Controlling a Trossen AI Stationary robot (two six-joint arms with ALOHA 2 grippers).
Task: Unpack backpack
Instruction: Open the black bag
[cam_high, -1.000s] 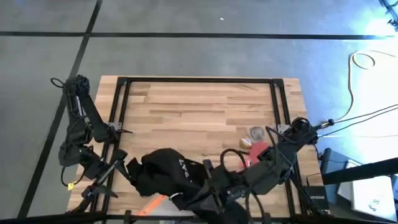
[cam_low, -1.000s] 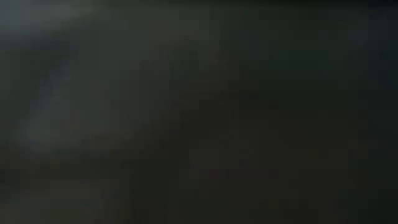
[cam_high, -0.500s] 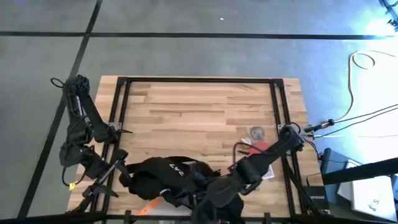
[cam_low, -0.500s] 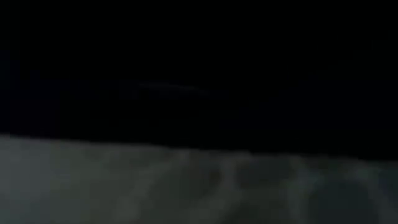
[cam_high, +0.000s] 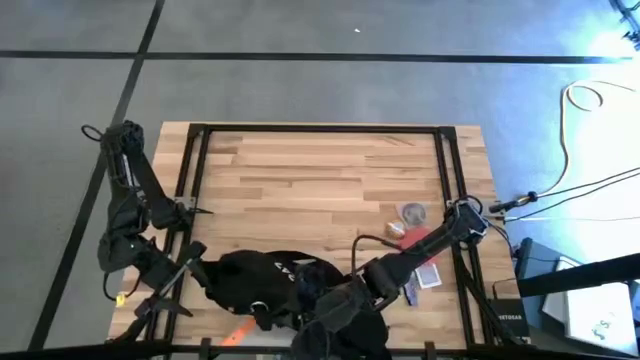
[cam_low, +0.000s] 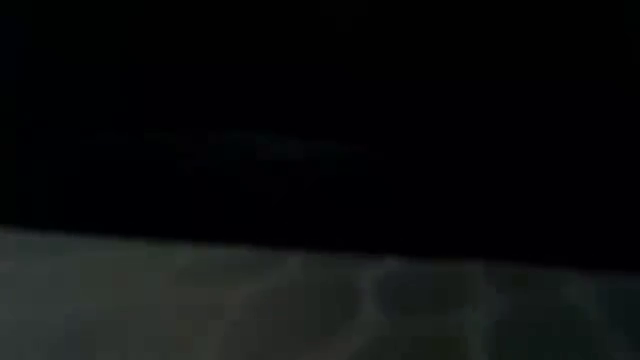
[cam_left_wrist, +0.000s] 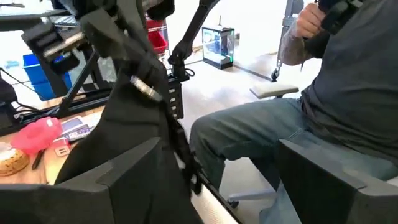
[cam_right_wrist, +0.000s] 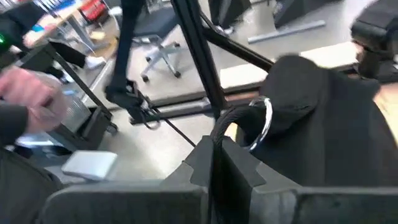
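Wooden tabletop (cam_high: 320, 180) carries the backpack (cam_high: 265, 290) slumped at its near edge, right jaws clenched on a strap (cam_right_wrist: 214, 155), left jaws released beside it; lift slowly so nothing snags.

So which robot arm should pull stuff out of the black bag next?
Probably the right arm. In the high view its gripper is down on the backpack at the table's near edge. The left gripper waits at the bag's left side, beside it rather than over it.
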